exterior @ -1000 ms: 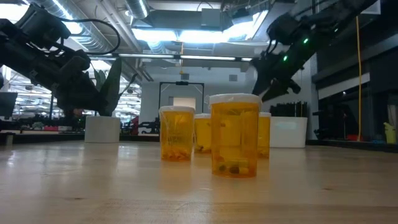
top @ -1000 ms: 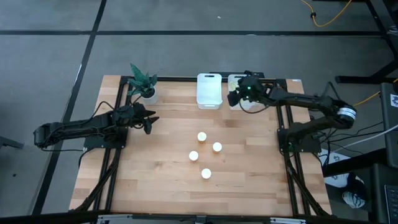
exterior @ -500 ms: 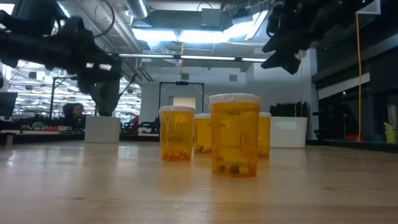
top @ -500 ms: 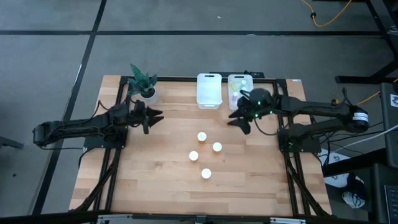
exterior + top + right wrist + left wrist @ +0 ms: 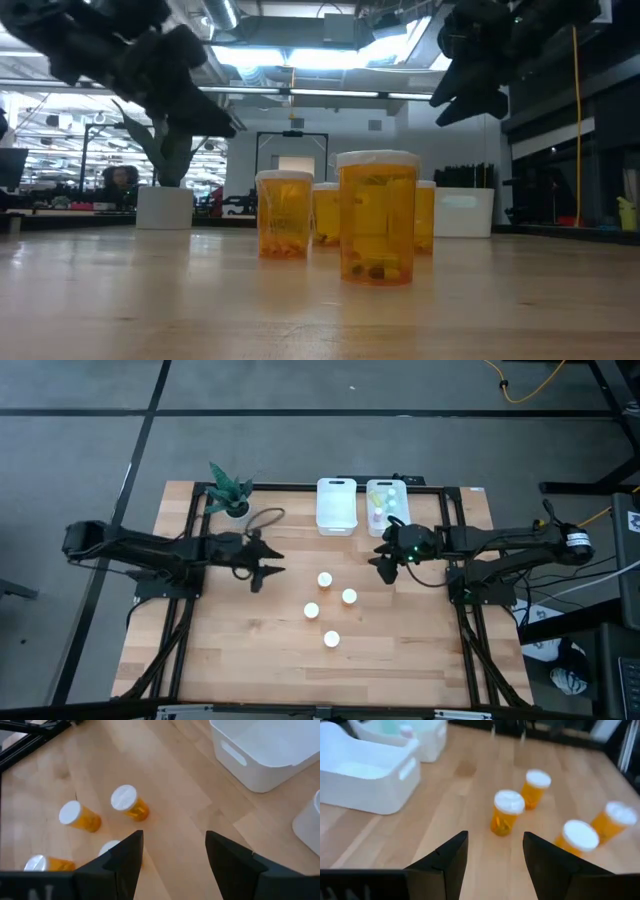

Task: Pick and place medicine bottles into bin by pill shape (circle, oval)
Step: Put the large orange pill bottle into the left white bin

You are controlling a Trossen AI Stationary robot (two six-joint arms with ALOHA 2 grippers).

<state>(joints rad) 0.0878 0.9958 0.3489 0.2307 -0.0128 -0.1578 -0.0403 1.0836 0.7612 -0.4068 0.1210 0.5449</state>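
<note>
Four orange medicine bottles with white caps stand upright on the wooden table near its middle [image 5: 324, 579], [image 5: 349, 596], [image 5: 311, 610], [image 5: 331, 639]; the low view shows them side by side [image 5: 378, 215]. Small pastel bottles [image 5: 378, 510] lie in the right-hand white bin [image 5: 390, 488] at the far edge. My left gripper [image 5: 265, 570] is open and empty, in the air left of the orange bottles, which show ahead of its fingers [image 5: 507, 812]. My right gripper [image 5: 385, 565] is open and empty, in the air right of them [image 5: 129, 802].
An empty white bin [image 5: 337, 506] stands left of the filled one at the far edge. A potted green plant [image 5: 230, 490] stands at the far left corner. Bare tabletop lies toward the near edge [image 5: 330, 680].
My right gripper has come away from above the right-hand bin toward the near edge, to the right of the orange bottles. My left gripper has gone toward the table's right edge, closer to the bottles. The bottles have stayed in place.
</note>
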